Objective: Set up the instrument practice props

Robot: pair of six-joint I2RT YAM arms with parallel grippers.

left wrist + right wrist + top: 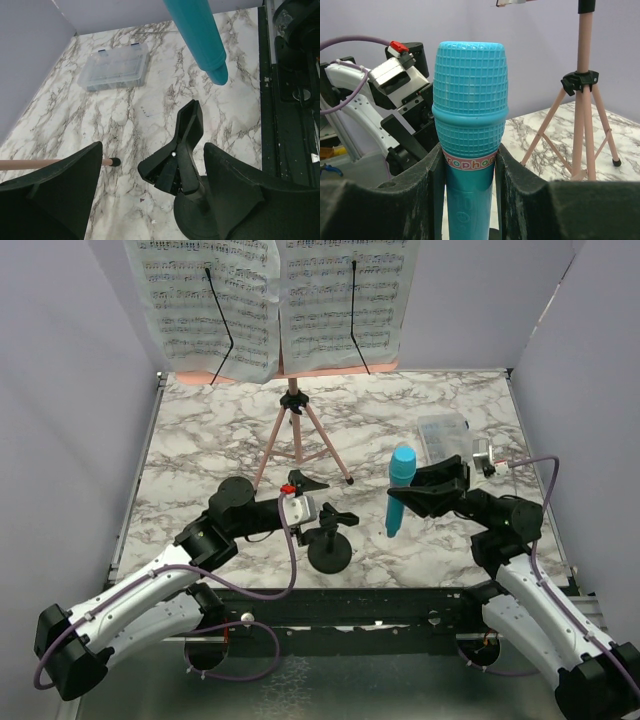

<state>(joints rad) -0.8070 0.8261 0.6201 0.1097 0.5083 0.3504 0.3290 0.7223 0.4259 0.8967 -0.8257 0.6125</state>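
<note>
My right claw [470,172] pinches the blue toy microphone [470,90], head up, above the tabletop [200,440]. My left claw [150,182] stands spread on either side of the small black mic stand [176,150]. Next, I judge, the microphone's tail must go down into the stand's clip, carefully aligned.

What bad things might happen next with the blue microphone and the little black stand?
The right jaws hold the microphone off to one side of the mic stand. If it comes in crooked, it might miss the clip and tip the stand. The open left jaws sit around that clip and near a music stand leg, so a move could bump either.
</note>
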